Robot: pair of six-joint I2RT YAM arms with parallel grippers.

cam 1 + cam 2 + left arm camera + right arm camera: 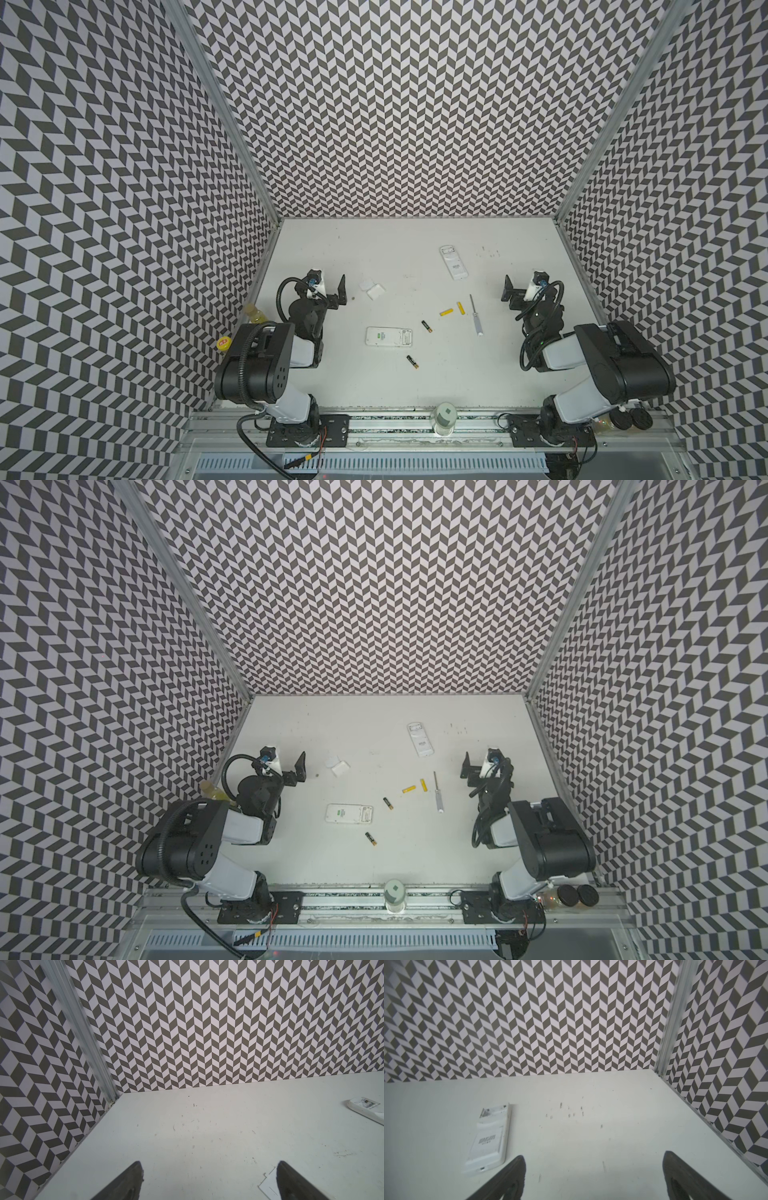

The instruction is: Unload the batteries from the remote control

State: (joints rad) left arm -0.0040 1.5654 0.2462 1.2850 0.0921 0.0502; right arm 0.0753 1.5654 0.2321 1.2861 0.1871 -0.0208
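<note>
My white table [415, 386] carries a near remote [388, 336], a far remote [453, 262], two touching covers [372, 288], yellow batteries [446, 312], black batteries [427, 326] and a screwdriver [476, 315].

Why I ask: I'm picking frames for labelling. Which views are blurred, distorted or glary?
In both top views the light is soft, no glare; wide-angle perspective stretches the walls, and the batteries are tiny but colour-readable. In the right wrist view the remote label is smeared, the corner post blurred; in the left wrist view the left gripper is dark and soft-edged.
</note>
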